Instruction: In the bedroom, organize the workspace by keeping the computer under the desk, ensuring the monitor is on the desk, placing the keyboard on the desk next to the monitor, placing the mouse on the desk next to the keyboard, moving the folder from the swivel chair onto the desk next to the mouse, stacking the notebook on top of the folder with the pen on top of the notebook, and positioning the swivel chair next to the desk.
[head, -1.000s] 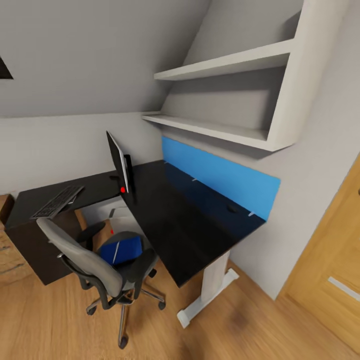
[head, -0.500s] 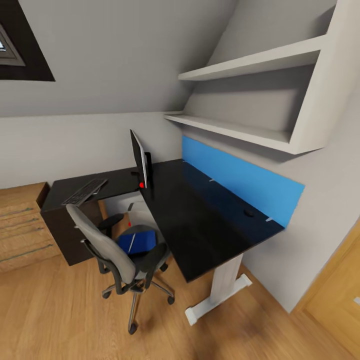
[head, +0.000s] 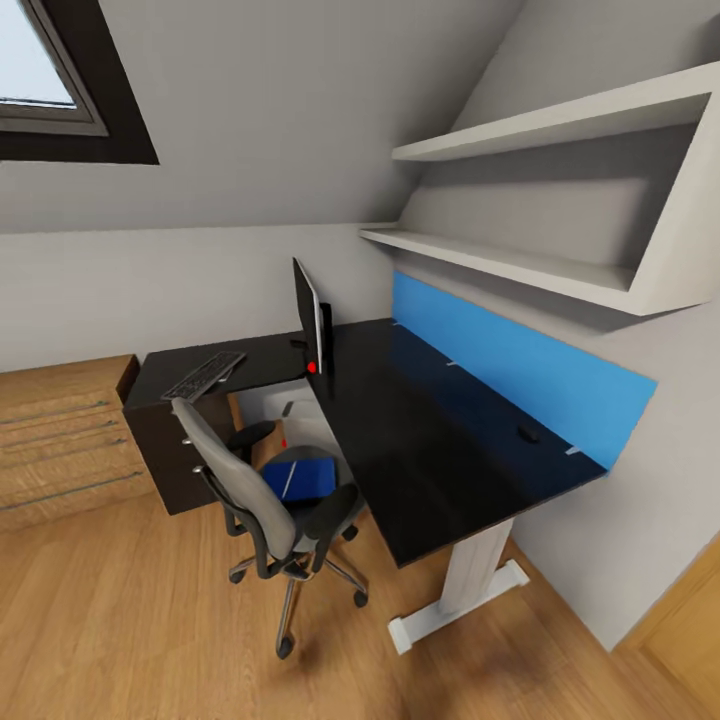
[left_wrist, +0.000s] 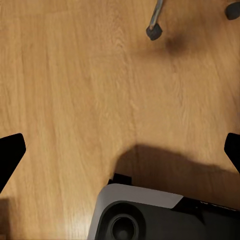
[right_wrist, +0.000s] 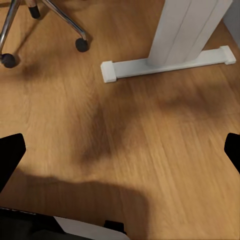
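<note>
From the head view I see the L-shaped black table (head: 440, 450) against the wall, with its blue back panel (head: 520, 365) along the far edge and a white leg (head: 470, 575) standing on the wood floor (head: 120, 620). The monitor (head: 308, 318) stands upright on the table at the inner corner, edge-on to me, red dot at its lower corner. The keyboard (head: 205, 374) lies on the shorter wing of the table, well apart from the monitor. The mouse (head: 527, 434) rests on the long wing, near the blue panel. The computer (head: 295, 415) sits under the table, behind the chair, its red light visible. The swivel chair (head: 270, 500) stands just beside the table's inner corner. The blue folder (head: 298, 478) lies flat on its seat, with the pen (head: 289, 481) on top of the folder. I cannot make out the notebook. A light-wood dresser (head: 60, 440) stands next to the table's drawer end. Two white shelves (head: 530, 200) hang above the table.

In the left wrist view, the left claw (left_wrist: 120, 150) is spread wide above the floor, holding nothing, a chair castor (left_wrist: 154, 32) beyond it. In the right wrist view, the right claw (right_wrist: 120, 150) is likewise spread and empty.
</note>
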